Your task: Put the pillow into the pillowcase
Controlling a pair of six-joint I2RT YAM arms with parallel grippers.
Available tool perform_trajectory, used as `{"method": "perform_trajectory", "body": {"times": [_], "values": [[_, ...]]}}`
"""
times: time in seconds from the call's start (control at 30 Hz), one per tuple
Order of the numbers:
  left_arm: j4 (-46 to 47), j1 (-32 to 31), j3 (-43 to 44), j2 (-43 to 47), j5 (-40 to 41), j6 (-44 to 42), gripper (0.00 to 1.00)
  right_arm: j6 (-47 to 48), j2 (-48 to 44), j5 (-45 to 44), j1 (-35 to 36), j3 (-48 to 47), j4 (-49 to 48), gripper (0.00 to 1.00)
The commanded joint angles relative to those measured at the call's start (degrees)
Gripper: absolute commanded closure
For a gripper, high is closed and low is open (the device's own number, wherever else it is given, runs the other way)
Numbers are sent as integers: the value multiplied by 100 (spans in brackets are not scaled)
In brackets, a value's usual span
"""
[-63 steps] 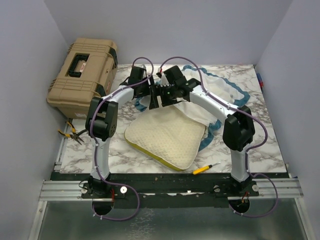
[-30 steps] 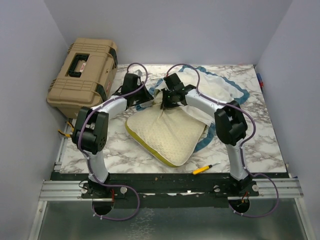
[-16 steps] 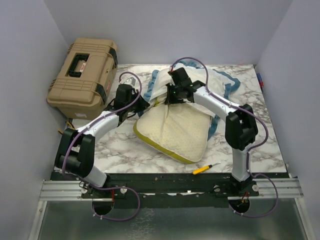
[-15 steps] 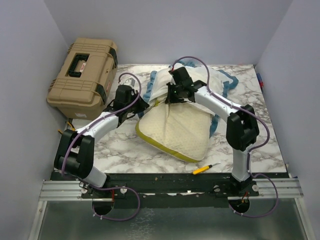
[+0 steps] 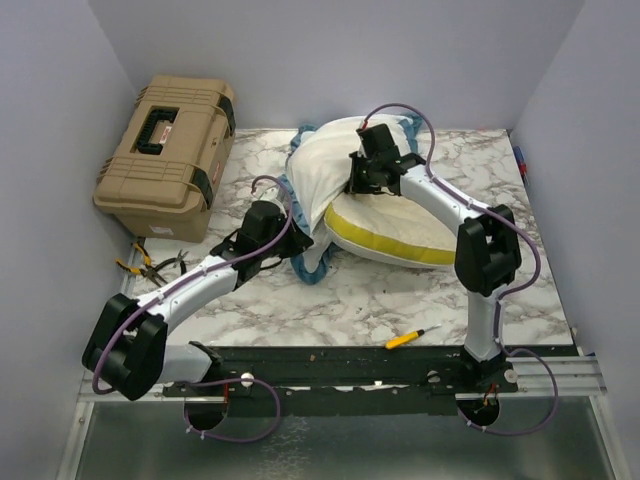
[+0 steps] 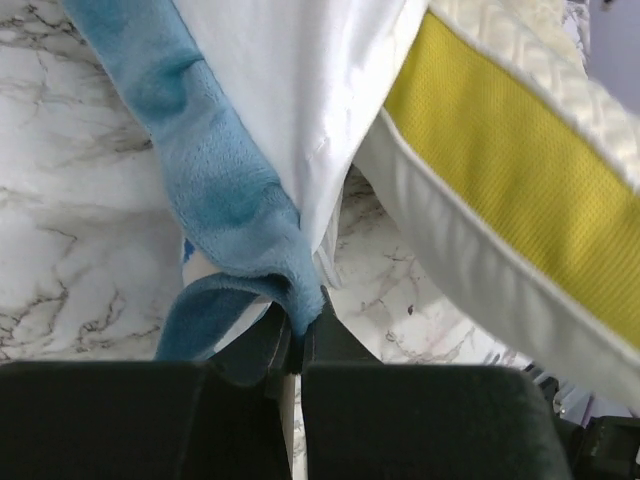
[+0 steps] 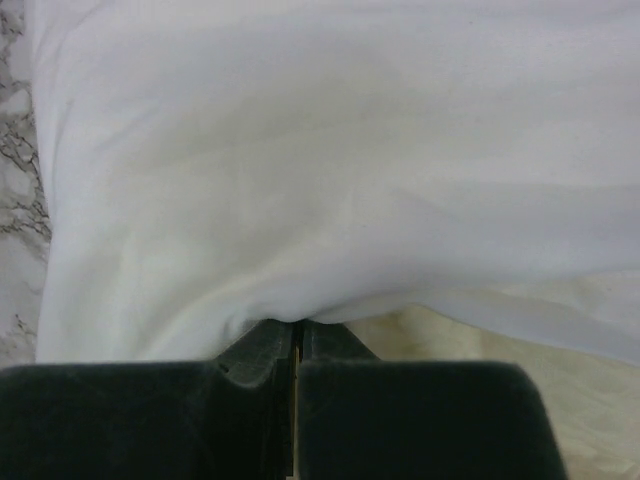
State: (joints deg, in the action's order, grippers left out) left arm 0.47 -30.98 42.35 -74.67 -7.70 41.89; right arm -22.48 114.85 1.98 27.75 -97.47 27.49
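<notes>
Left gripper (image 6: 297,345) clamped on the pillowcase (image 6: 225,190) blue trim; right gripper (image 7: 297,338) pinches its white lining, probably to spread the mouth. Pillow (image 5: 400,225) lies mid-table, far end under the case.

One pillow (image 5: 398,238), one pillowcase (image 5: 325,172), one tan toolbox (image 5: 165,150), one pliers (image 5: 150,266), one screwdriver (image 5: 410,338) and two arms (image 5: 200,285) (image 5: 440,200).

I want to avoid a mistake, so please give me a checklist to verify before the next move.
1. The left end effector shut on the blue trim of the pillowcase: ok.
2. The right end effector shut on the pillowcase too: ok.
3. The pillow fully covered: not ok, its yellow band shows.
4. The pillow's far corners seated: cannot tell, hidden.
5. The screwdriver apart from the fabric: ok.
</notes>
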Motion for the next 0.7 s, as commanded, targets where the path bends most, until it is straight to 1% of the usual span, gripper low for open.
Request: {"method": "perform_trajectory", "body": {"times": [0.0, 0.03, 0.07, 0.1, 0.17, 0.23, 0.3, 0.37, 0.43, 0.5, 0.67], "values": [[-469, -233, -341, 531, 15, 558, 100, 272, 495, -412, -174, -465, -796, 100], [-469, -232, -387, 645, 65, 638, 100, 367, 527, -286, -170, -498, -694, 99], [-469, -230, -444, 712, 115, 723, 100, 395, 502, -161, -166, -421, -644, 95], [-476, -228, -475, 751, 168, 819, 100, 405, 431, -3, -165, -295, -625, 87], [-461, -233, -502, 762, 192, 967, 100, 435, 189, 327, -171, 26, -602, 63], [-461, -233, -483, 681, 160, 1069, 100, 461, -116, 653, -169, 306, -433, 46], [-464, -228, -444, 560, 96, 1128, 100, 471, -482, 986, -171, 729, -479, 32], [-463, -235, -391, 442, 20, 1125, 100, 458, -812, 1194, -165, 1056, -430, 21], [-461, -242, -354, 357, -40, 1105, 100, 446, -1017, 1401, -164, 1216, -268, 16], [-464, -241, -312, 288, -81, 1098, 100, 510, -1144, 1485, -113, 1300, -69, 13], [-457, -242, -239, 173, -137, 1091, 100, 689, -1418, 1455, 168, 1588, 141, 11]]}}
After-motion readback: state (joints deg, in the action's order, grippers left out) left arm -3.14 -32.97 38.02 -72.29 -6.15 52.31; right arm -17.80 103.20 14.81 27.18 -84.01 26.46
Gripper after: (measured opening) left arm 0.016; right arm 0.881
